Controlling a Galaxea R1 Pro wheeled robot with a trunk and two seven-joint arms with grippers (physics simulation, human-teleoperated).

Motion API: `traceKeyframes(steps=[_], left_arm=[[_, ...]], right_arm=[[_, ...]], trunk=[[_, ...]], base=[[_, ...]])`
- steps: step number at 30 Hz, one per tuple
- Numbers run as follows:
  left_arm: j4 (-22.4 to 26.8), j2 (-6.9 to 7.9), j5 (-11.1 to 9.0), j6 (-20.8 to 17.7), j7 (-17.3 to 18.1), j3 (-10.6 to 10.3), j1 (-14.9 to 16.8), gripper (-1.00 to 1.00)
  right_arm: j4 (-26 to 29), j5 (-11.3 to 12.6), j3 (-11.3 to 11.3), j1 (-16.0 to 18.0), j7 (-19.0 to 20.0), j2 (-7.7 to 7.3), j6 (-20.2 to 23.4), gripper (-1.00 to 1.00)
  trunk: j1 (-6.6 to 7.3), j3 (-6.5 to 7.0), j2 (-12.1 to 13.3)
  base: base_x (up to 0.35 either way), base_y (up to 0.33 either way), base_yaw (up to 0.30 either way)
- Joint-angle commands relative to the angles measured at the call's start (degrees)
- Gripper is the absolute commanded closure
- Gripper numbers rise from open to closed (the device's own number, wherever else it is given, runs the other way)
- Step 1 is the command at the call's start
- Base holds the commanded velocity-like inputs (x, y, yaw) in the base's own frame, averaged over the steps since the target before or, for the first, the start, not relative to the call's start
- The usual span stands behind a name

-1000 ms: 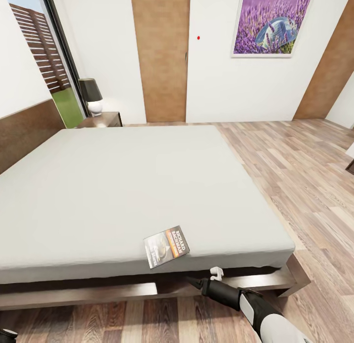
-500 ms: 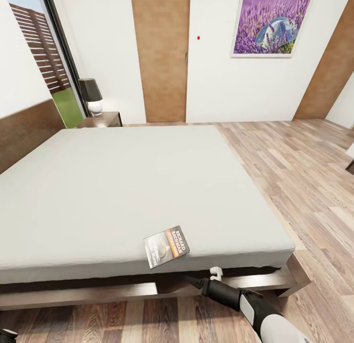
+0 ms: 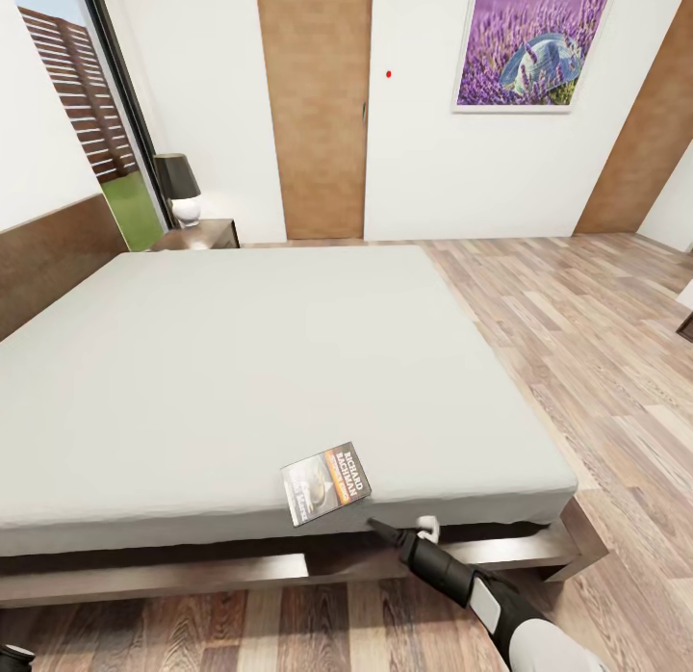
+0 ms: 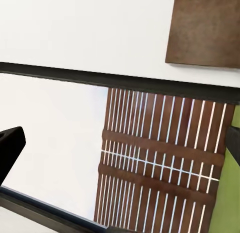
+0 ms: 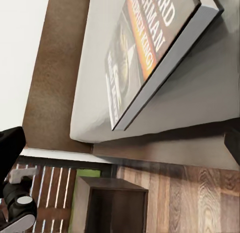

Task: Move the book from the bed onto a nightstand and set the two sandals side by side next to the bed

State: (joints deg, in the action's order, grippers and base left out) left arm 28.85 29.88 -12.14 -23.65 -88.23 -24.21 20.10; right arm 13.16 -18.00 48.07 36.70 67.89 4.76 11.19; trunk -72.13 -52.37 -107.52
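Nearest to us, our right pincer (image 3: 397,537) reaches up from the floor side toward the front edge of the bed (image 3: 241,383). Its dark fingers sit far apart at the edges of the right wrist view, so we read it as wide and holding nothing. Just beyond it, the book (image 3: 325,483) lies flat on the grey mattress, its near edge slightly overhanging the side (the orange title band faces up). Our left pincer (image 4: 120,143) also looks wide, pointing at a window. Farther off, past the head of the bed, a nightstand (image 3: 204,235) carries a lamp (image 3: 179,189). We judge the task barely begun: book not yet grasped, sandals yet to be dealt with.
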Motion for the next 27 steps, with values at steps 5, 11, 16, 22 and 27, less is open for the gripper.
traceKeyframes(steps=[5,11,16,22,27], left_arm=[[0.06,0.09,-0.6,-0.6,-0.43,-0.48,0.03,-1.0],[0.07,0.09,-0.59,-0.6,-0.44,-0.53,0.03,-1.0],[0.07,0.09,-0.54,-0.6,-0.44,-0.56,0.02,-1.0],[0.07,0.09,-0.52,-0.6,-0.45,-0.57,0.02,-1.0],[0.07,0.09,-0.52,-0.6,-0.41,-0.62,0.02,-1.0]], right_arm=[[-0.05,1.25,1.67,-0.09,0.53,-0.07,0.69,-1.0],[-0.29,2.82,2.37,-0.23,0.77,-0.15,1.67,-1.0],[-0.36,3.59,2.63,-0.3,0.87,-0.32,2.26,-1.0],[-0.41,4.04,2.77,-0.42,0.84,-0.45,2.59,-1.0],[-0.42,4.15,2.8,-0.52,0.64,-0.55,2.72,-1.0]], trunk=[[0.01,-0.05,-0.02],[0.01,-0.05,-0.02],[-0.65,-0.59,-1.23],[-1.31,-1.13,-2.43],[-1.31,-1.13,-2.43]], base=[[0.0,0.0,0.0],[0.0,0.0,0.0],[0.0,0.0,0.0],[0.0,0.0,0.0],[0.0,0.0,0.0]])
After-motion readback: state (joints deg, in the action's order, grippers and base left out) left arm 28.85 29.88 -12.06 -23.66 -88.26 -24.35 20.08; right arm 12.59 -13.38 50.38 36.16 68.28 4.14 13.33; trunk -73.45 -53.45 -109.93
